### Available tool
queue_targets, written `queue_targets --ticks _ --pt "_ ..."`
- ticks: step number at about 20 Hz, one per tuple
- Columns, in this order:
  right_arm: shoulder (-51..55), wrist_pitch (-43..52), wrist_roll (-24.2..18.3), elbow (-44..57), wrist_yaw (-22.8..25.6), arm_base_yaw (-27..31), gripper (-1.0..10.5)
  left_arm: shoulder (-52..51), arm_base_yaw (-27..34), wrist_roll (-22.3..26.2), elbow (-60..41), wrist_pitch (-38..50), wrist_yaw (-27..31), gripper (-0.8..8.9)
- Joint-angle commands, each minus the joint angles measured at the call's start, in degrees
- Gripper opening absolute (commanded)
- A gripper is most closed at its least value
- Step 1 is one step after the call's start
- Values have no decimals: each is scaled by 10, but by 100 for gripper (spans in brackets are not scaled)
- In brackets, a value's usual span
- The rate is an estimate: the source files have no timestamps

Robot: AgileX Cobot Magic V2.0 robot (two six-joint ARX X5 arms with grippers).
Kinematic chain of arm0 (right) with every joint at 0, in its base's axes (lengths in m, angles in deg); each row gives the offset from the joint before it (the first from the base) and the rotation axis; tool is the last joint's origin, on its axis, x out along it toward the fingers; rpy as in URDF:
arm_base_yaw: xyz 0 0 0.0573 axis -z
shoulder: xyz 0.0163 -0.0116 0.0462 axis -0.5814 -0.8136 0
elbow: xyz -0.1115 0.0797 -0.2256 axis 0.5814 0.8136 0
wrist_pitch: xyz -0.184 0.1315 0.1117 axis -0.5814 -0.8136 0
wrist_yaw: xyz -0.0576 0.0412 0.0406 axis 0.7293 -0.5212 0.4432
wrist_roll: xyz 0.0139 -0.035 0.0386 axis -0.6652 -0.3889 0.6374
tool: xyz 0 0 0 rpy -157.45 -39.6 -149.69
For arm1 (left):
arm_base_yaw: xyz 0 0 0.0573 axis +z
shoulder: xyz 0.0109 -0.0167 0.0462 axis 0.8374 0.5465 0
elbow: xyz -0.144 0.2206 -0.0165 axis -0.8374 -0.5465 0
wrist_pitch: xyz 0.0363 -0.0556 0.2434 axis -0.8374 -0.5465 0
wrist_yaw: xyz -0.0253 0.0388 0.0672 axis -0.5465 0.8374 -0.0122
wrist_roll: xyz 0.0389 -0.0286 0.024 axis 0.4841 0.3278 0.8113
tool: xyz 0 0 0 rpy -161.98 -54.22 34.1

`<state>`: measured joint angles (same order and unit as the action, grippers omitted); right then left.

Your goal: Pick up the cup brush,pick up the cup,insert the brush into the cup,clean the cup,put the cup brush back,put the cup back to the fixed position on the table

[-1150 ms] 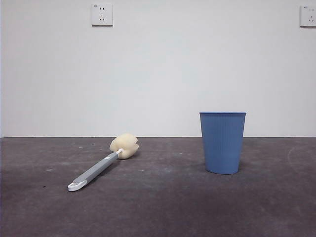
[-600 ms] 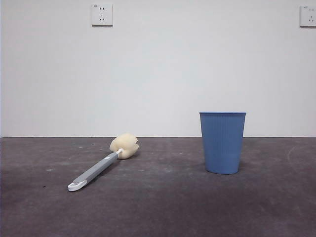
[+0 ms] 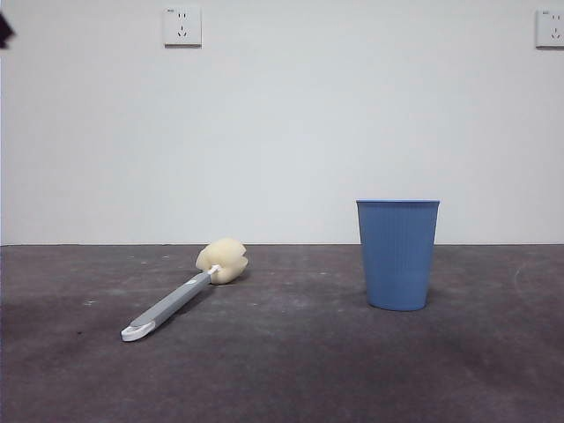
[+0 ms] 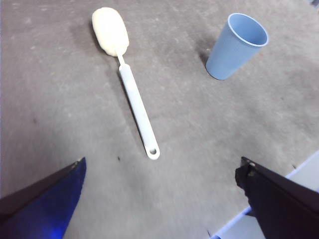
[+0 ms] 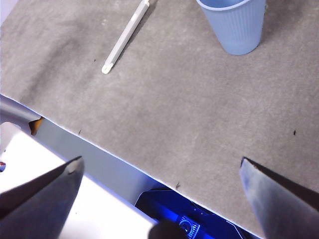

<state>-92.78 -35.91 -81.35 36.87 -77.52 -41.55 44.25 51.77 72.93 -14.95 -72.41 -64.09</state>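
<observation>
Front view: cup brush (image 3: 185, 293) lies flat on the desk (image 3: 291, 370), left of centre. Cream sponge head at the far end, grey handle running toward 7 o'clock, white looped end nearest the camera. Cup (image 3: 397, 254) stands upright to the right of the brush, well apart from it, mouth up. Two wall sockets high on the pale wall, one at upper left (image 3: 181, 26), one at the right edge (image 3: 550, 28). A small black tip shows at the top left corner; which arm it is, cannot tell.

Left wrist view: left tool (image 4: 162, 191) hangs above the desk with its jaws spread wide, nothing between them. Brush (image 4: 130, 87) lies ahead of it, looped end closest to the tool. Cup (image 4: 236, 46) stands further off, toward 1 o'clock, open mouth visible.

Right wrist view: right tool (image 5: 159, 184) is high over the desk's near edge, jaws wide apart and empty. Cup (image 5: 234, 22) sits ahead, partly cut off by the frame. The brush handle (image 5: 124, 39) lies at about 11 o'clock, sponge head out of frame.
</observation>
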Motion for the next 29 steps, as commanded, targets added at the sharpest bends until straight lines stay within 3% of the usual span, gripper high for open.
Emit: queue_targets --ticks 1,7,9,18,29 --pt "-1 4 0 -3 0 -1 599 55 -56 -43 5 51 47 534" --pt "-1 4 0 -3 0 -1 599 236 -204 -113 15 189 253 534" --pt "-1 4 0 -3 0 -1 599 296 -229 -125 29 211 287 534" --pt "-1 6 5 -3 2 -1 598 506 -261 -156 103 247 317 533" --pt "-1 8 4 -3 2 -1 598 558 -271 -177 103 246 342 523"
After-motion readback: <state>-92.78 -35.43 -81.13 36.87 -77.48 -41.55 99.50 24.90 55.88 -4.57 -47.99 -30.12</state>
